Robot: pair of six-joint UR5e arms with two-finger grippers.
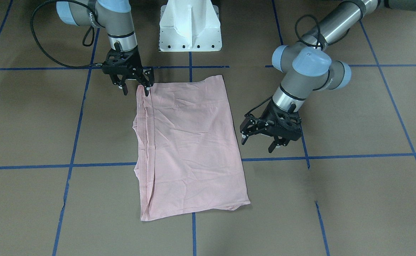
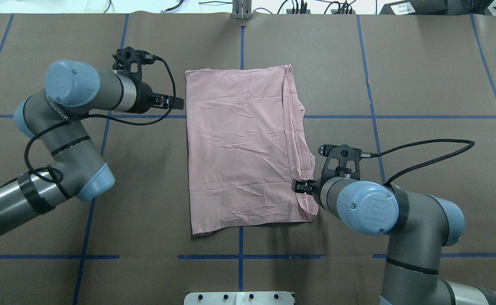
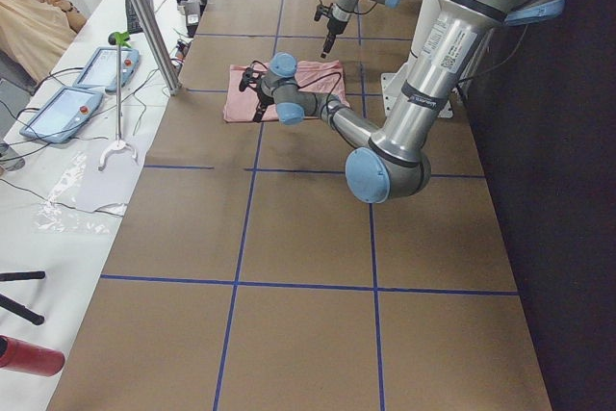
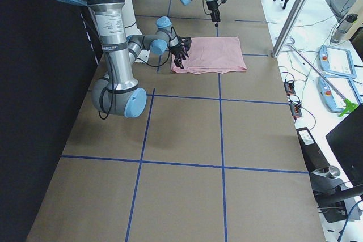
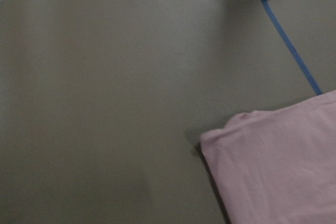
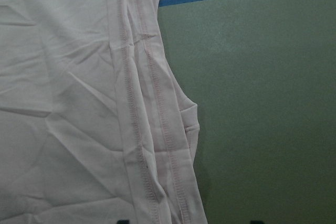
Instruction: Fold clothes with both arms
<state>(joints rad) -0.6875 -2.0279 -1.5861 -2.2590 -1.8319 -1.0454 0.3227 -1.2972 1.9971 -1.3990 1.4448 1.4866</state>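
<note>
The pale pink T-shirt (image 1: 190, 142) lies flat on the brown table, folded into a plain rectangle with layered hems along one long side (image 6: 142, 103); no print shows. It also shows in the overhead view (image 2: 243, 144). My left gripper (image 1: 257, 144) is open and empty, just off the shirt's smooth long edge, near its far corner (image 5: 278, 166). My right gripper (image 1: 135, 90) is open and empty at the shirt's near corner on the hem side, one fingertip (image 1: 146, 91) at the cloth's edge. In the overhead view the left gripper (image 2: 176, 101) and right gripper (image 2: 299, 186) sit on opposite sides.
The white pedestal base (image 1: 190, 28) stands at the robot's side of the table. Blue tape lines (image 1: 336, 156) grid the brown surface. Beyond the far edge are a metal post (image 3: 144, 16), tablets (image 3: 58, 113) and a seated person (image 3: 29, 16).
</note>
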